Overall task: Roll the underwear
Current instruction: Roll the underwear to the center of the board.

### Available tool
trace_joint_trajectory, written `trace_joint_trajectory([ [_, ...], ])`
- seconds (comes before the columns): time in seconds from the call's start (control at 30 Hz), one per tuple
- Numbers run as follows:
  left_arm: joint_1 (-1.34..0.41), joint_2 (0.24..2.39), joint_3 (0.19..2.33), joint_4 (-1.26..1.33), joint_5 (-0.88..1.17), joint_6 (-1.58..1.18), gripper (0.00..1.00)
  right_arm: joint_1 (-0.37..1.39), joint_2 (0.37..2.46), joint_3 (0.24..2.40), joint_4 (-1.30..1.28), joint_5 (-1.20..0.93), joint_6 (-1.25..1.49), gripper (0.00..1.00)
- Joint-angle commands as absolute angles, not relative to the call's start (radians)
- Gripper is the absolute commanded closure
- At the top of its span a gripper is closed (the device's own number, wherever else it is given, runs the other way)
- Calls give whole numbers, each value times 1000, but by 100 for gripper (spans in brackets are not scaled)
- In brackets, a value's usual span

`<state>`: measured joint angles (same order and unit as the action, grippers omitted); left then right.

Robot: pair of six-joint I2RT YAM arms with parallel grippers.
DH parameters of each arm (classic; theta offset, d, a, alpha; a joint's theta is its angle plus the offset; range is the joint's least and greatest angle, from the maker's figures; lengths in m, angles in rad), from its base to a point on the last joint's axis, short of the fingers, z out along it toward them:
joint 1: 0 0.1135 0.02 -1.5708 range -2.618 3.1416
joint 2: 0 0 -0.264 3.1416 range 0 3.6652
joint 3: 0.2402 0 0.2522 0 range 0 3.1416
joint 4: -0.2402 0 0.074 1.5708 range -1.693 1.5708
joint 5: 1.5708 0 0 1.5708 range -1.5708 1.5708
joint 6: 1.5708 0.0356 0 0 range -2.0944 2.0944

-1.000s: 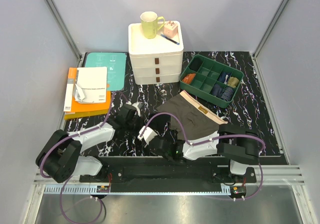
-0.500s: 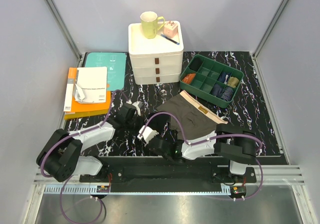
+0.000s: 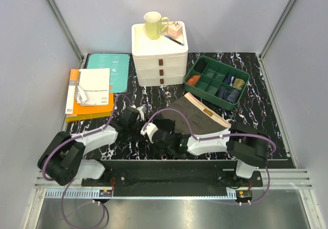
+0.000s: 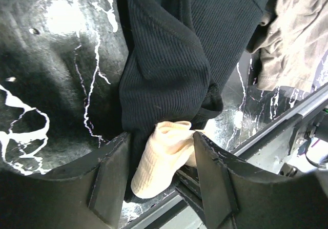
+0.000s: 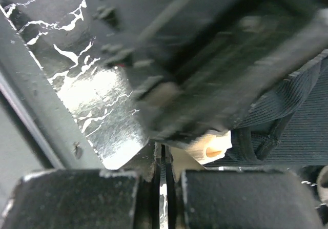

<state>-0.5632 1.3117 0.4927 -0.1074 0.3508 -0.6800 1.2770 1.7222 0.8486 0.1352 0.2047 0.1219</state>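
Black underwear [image 4: 169,60] lies bunched in a ribbed heap on the marbled table [image 3: 256,116], close to its near edge, where the tips of the two arms meet. The left jaws stand partly open, with one finger [image 4: 110,178] on either side of the folded beige waistband [image 4: 156,170] that pokes out from under the heap. They grip nothing, though the black cloth looks to brush the inner face of one finger. The right jaws are pressed fully together, with only a hairline showing between the pads. The right wrist view is blurred, so I cannot tell whether any cloth is pinched there. Just ahead of them the same beige band end shows beside the black ribbing.

Olive-brown underwear [image 3: 197,117] lies spread flat just behind and to the right of the black pair. Its beige waistband runs along its far right edge, nearest a green divided tray [image 3: 210,100]. Farther back stands a white drawer unit [image 3: 160,65] with a yellow-green mug [image 3: 153,25] on top, and books [image 3: 89,93] lie at the far left.
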Motion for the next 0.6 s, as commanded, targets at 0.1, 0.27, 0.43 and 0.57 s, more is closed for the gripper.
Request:
trace_joint_trajectory([
  [0.1,-564,1321,434,-57,380,-689,57,1224,1660,857,77,23,215,100],
  [0.27,-563,1336,417,-37,388,-693,82,1226,1667,868,68,34,203,100],
  [0.43,-565,1356,413,-38,393,-680,87,1226,1649,873,58,78,198,74],
  [0.57,-563,1365,416,-41,396,-673,89,1226,1626,879,48,113,181,59],
])
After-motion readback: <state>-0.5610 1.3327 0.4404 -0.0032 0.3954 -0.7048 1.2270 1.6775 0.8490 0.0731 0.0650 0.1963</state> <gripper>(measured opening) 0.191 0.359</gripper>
